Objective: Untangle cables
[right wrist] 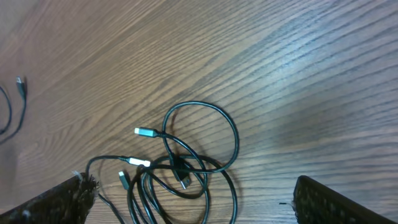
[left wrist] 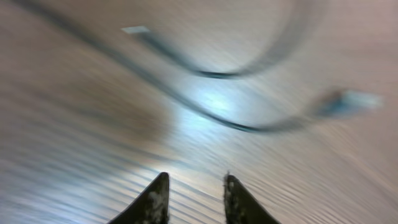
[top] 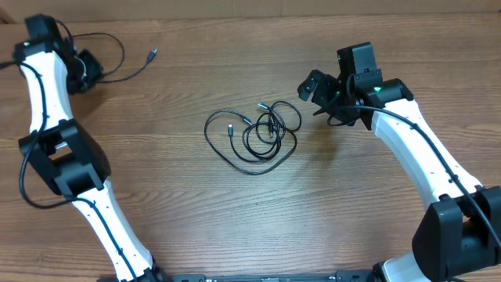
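A tangle of thin black cables (top: 254,133) with silvery plug tips lies in loose loops at the table's middle. It also shows in the right wrist view (right wrist: 180,168). My right gripper (top: 317,95) is wide open and empty, hovering just right of the tangle; in its wrist view the fingers (right wrist: 194,190) straddle the loops from above. A separate black cable (top: 129,70) with a plug tip (top: 153,54) lies at the far left. My left gripper (top: 84,69) is beside it, open and empty (left wrist: 194,183); that cable (left wrist: 217,74) shows blurred ahead of the fingers.
The table is bare wood (top: 235,219). The thicker black arm wires run along both white arms. The separate cable's end also shows at the left edge of the right wrist view (right wrist: 20,84).
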`<state>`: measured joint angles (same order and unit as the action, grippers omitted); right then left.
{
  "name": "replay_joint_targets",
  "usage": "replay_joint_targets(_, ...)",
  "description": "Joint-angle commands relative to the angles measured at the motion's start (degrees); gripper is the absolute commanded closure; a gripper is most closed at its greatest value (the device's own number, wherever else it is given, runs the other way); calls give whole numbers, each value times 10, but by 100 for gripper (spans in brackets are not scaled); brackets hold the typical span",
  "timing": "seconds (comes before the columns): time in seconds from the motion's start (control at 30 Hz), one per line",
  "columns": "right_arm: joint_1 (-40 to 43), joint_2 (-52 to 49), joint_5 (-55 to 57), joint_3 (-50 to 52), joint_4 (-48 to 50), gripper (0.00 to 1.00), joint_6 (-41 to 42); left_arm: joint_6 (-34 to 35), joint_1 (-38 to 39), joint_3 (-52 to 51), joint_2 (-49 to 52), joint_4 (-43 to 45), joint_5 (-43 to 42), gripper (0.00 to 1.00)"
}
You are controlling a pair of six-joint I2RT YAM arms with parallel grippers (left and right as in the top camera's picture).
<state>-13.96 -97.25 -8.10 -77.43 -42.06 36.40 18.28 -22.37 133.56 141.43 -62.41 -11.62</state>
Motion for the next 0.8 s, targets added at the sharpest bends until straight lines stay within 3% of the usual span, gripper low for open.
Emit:
replay_joint_targets(0.0, 1, 0, -2, 3, 19, 0, 35, -58, 8, 23, -85, -9, -275, 61)
replay_joint_targets(0.1, 1, 0, -15, 3, 26, 0, 75, -96, 26, 23, -100, -37, -349, 55)
replay_joint_targets(0.23, 4, 0, -45, 2, 16, 0, 74, -142, 65, 23, -103, -97, -336, 53)
replay_joint_targets(0.3, 14, 0, -50, 2, 6, 0, 73, -169, 89, 20, -103, -129, -311, 46)
replay_joint_targets(0.43, 56, 0, -49, 2, -28, 0, 72, -185, 145, 15, -102, -180, -229, 31)
replay_joint_targets(0.53, 123, 0, -48, 2, -64, 0, 68, -185, 225, 1, -101, -183, -188, 0)
replay_joint_targets(0.77, 199, 0, -48, 2, -122, 0, 68, -167, 349, -3, -75, -200, -166, 1)
